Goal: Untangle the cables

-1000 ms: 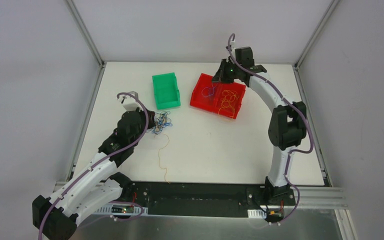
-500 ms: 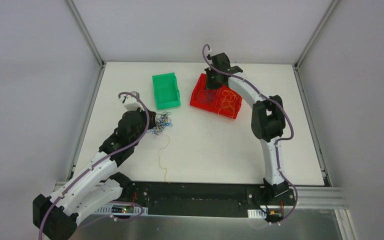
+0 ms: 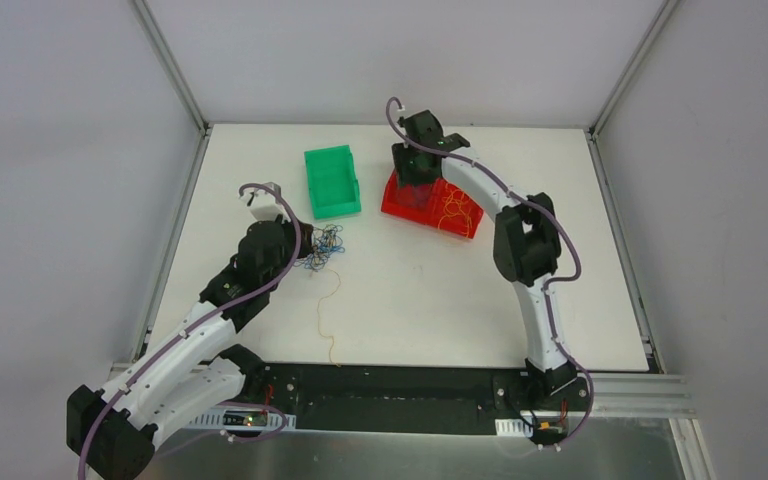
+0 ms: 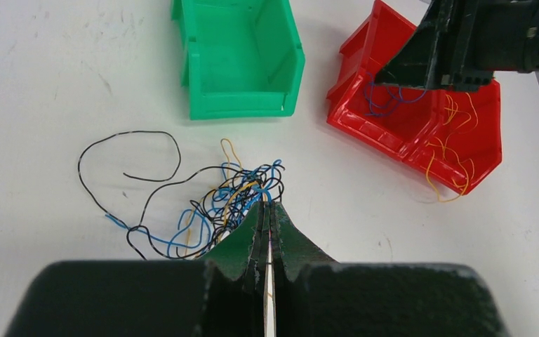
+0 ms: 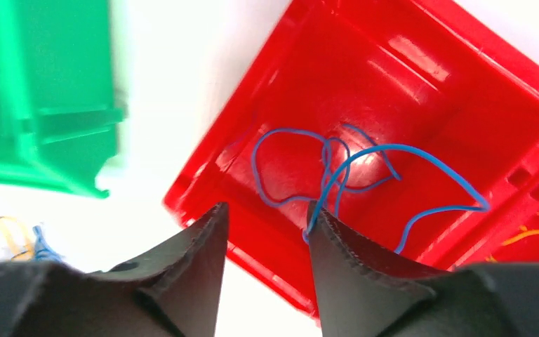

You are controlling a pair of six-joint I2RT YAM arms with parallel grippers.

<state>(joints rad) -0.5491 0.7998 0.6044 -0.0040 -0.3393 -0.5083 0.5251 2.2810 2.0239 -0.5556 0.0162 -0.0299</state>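
A knot of thin blue, black and yellow cables [image 3: 322,247] [image 4: 231,196] lies on the white table below the green bin. My left gripper [image 3: 305,243] [image 4: 267,205] is shut with its tips pinched on the knot. One black strand [image 4: 130,133] loops out to the left. My right gripper [image 3: 412,178] [image 5: 267,207] hangs open over the red bin's [image 3: 435,222] [image 5: 253,239] left compartment. Blue cables [image 5: 337,168] lie in that compartment, one strand touching the right fingertip [image 5: 316,210]. Yellow cables [image 3: 457,205] [image 4: 456,161] fill the other compartment.
A green bin [image 3: 335,211] [image 4: 242,105] stands left of the red bin. A single yellow strand [image 3: 326,310] trails from the knot toward the near edge. Grey walls and metal rails enclose the table on three sides.
My right arm has swung left from behind the red bin to over its left compartment, and its jaws have opened. The left arm and the knot have stayed put.
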